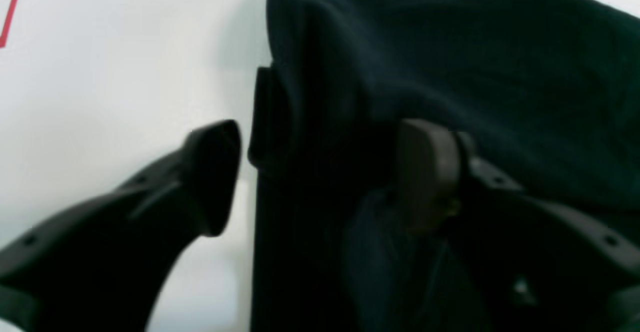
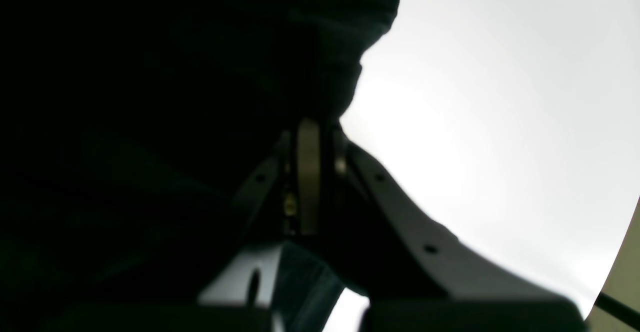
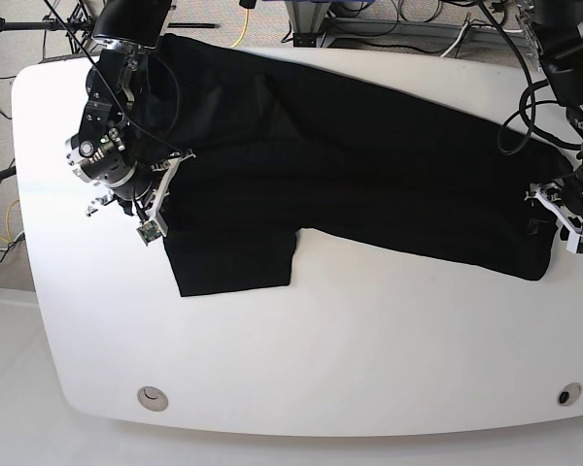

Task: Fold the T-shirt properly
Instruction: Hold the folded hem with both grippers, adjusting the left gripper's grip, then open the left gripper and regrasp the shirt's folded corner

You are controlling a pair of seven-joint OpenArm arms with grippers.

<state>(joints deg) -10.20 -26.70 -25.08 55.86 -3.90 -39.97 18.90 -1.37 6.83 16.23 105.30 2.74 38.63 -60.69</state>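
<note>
left gripper [image 1: 320, 177] jaws apart astride the t-shirt [image 3: 350, 165] hem, shirt spread across the white table [image 3: 369, 340]; right gripper [image 2: 310, 172] jaws pinched shut on cloth; cables [image 3: 0, 233] beyond the edge.

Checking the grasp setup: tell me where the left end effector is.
In the base view, the left end effector sits at the right side, at the T-shirt's right edge on the white table.

The T-shirt [image 3: 350, 165] lies across the table [image 3: 369, 349], one arm at each end.
</note>
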